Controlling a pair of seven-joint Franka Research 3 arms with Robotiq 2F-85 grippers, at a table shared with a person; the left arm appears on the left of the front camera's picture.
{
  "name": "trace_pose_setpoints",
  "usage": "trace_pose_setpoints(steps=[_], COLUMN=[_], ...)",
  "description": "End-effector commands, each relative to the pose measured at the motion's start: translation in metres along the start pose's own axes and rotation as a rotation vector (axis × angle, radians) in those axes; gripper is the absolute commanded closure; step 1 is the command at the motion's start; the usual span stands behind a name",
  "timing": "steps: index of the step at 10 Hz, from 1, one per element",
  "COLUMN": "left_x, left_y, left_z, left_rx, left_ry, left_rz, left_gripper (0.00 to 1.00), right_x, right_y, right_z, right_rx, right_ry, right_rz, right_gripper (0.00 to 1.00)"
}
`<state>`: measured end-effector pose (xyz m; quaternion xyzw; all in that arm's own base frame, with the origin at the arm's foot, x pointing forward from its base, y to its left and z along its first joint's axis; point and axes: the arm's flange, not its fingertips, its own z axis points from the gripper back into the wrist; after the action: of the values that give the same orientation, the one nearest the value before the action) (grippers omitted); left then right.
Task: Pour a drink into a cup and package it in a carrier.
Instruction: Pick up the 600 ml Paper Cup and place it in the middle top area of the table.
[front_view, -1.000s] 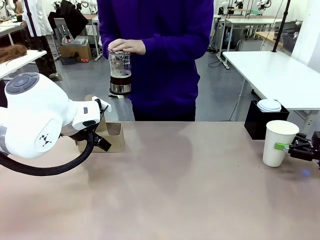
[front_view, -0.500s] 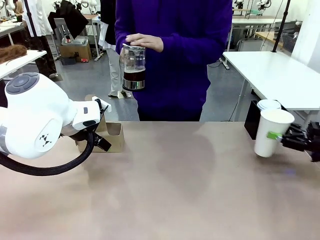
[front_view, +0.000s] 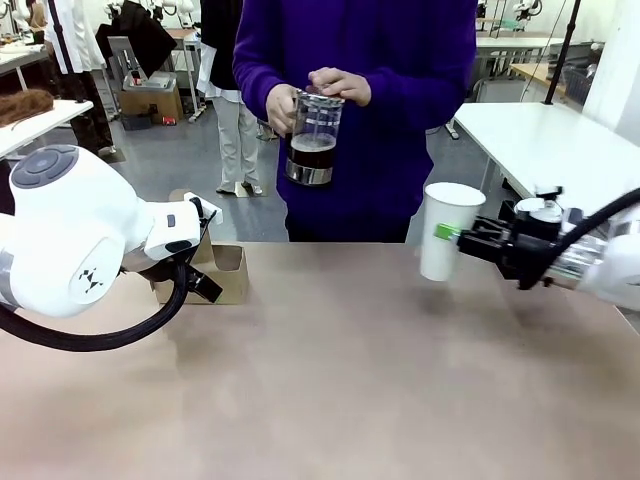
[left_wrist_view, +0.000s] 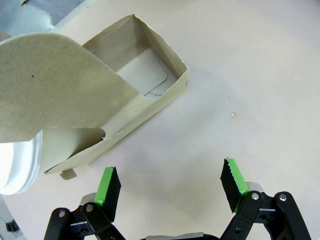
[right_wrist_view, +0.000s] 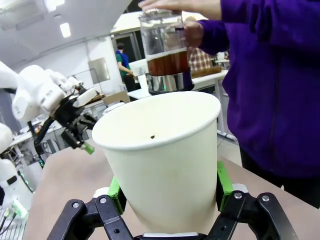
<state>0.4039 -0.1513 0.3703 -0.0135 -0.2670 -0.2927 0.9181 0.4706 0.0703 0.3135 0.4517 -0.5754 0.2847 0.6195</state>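
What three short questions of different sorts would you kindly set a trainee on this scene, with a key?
1. Fill the gap: the left gripper hangs beside the low brown cardboard carrier with its jaws ____.
2. True or false: the right gripper is shut on the tall white paper cup.
3. What holds the clear glass press pot of dark brown drink? A) the left gripper; B) the person's hands; C) the right gripper.
Key: 1 open; 2 true; 3 B.
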Motion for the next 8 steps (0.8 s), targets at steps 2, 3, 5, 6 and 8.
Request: trace_pose_setpoints(steps=[2, 3, 5, 6, 8], left_x=[0.000, 0.000, 0.000, 0.000, 0.000], left_y=[0.000, 0.000, 0.000, 0.000, 0.000], left_z=[0.000, 0.000, 0.000, 0.000, 0.000], left_rx=[-0.001, -0.001, -0.001, -0.001, -0.001], left_ry=[-0.001, -0.001, -0.001, -0.001, -0.001], left_rz=[0.000, 0.000, 0.000, 0.000, 0.000], left_gripper=[0.00, 0.00, 0.00, 0.00, 0.00], right_x=[-0.016, -0.022, -0.034, -0.038, -0.037], right_y=[-0.036, -0.049, -0.066, -0.072, -0.068], right_z=[-0.057, -0.067, -0.076, -0.077, -0.071], right_rx=[-0.046, -0.070, -0.072, -0.074, -0.043], right_ry=[0.001, 0.003, -0.001, 0.006, 0.015], right_rz=[0.020, 0.039, 0.040, 0.037, 0.016], right_gripper=[0.20, 0.20, 0.20, 0.20, 0.20])
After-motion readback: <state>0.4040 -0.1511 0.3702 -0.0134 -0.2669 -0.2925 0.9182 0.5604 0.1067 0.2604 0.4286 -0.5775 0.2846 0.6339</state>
